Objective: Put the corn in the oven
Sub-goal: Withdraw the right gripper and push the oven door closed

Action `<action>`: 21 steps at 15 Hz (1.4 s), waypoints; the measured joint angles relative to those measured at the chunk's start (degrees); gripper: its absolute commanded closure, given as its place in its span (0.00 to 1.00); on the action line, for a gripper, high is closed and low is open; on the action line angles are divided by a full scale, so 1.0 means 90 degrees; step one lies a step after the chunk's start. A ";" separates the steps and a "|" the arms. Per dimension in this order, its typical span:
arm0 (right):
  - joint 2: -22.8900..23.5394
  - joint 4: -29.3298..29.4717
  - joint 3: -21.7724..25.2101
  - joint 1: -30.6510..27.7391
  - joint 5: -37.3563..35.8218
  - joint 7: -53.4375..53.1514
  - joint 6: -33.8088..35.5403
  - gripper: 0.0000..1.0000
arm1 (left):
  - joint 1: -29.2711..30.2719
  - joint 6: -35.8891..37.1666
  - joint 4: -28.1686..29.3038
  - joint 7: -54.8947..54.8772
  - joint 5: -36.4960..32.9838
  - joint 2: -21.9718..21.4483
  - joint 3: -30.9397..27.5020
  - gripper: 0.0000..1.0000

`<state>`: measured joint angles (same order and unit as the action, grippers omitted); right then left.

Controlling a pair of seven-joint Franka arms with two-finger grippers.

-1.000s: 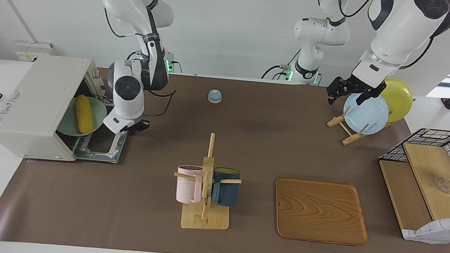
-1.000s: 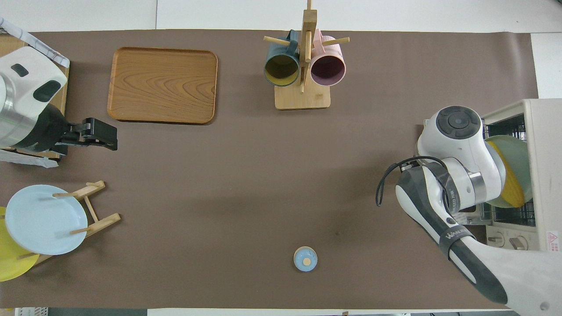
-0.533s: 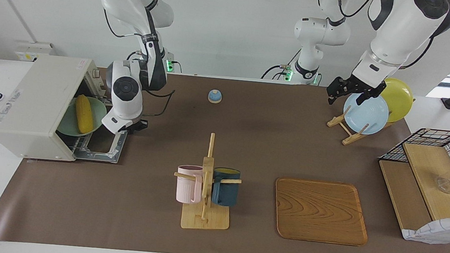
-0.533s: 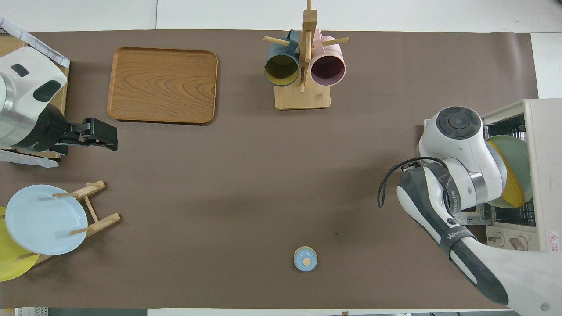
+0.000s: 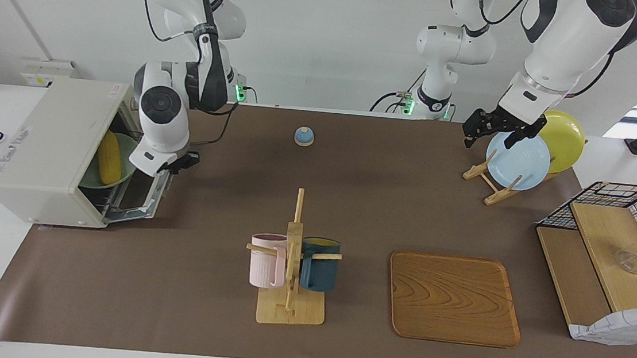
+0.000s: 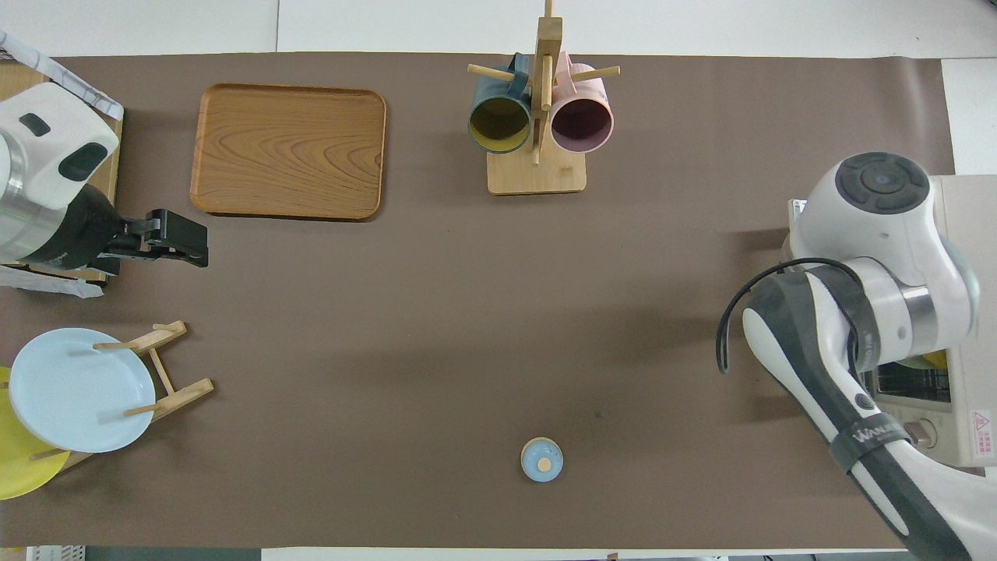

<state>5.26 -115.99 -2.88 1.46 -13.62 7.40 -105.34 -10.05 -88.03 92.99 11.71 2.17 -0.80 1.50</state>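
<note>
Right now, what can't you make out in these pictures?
- Overhead view: the bright yellow corn cob in the off-white toaster oven, nearly all covered by the right arm.
- Facing view: whether the right end effector touches the oven's dark glass door, hidden by its own wrist.

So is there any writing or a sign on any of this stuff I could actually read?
"WANX...", cut short, on the dark band of the right arm.
Red warning triangle sticker on the oven: its small print is too small to read.
Grey lettering on the oven's top in the facing view: too blurred to read.
Nothing else carries readable text.
</note>
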 measured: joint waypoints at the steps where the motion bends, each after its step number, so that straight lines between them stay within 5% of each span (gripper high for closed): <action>1: -0.0110 0.0158 0.0005 -0.0129 -0.0014 0.0211 0.0262 1.00 | 0.0000 0.0000 0.0000 0.0000 0.0000 0.0000 0.0000 0.00; 8: -0.0515 0.0460 0.0100 -0.0887 -0.0310 0.1270 0.0637 1.00 | 0.0000 0.0000 0.0000 0.0000 0.0000 0.0000 0.0000 0.00; 15: -0.0585 0.0565 0.0146 -0.0952 -0.0394 0.1353 0.0894 0.95 | 0.0000 0.0000 0.0000 0.0000 0.0000 0.0000 0.0000 0.00; 17: -0.0648 0.0952 0.0150 -0.0953 -0.0301 0.1353 0.1482 0.72 | 0.0000 0.0000 0.0000 0.0000 0.0000 0.0000 0.0000 0.00; 20: -0.0790 0.2075 0.0139 -0.0947 0.0165 0.1355 0.2535 0.00 | 0.0000 0.0000 0.0000 0.0000 0.0000 0.0000 0.0000 0.00; 21: -0.0842 0.2307 0.0128 -0.0945 0.0293 0.1356 0.2715 0.00 | 0.0000 0.0000 0.0000 0.0000 0.0000 0.0000 0.0000 0.00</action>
<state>-2.31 -95.23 -1.73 -7.04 -10.99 19.61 -80.90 -10.05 -88.03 92.99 11.71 2.17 -0.80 1.50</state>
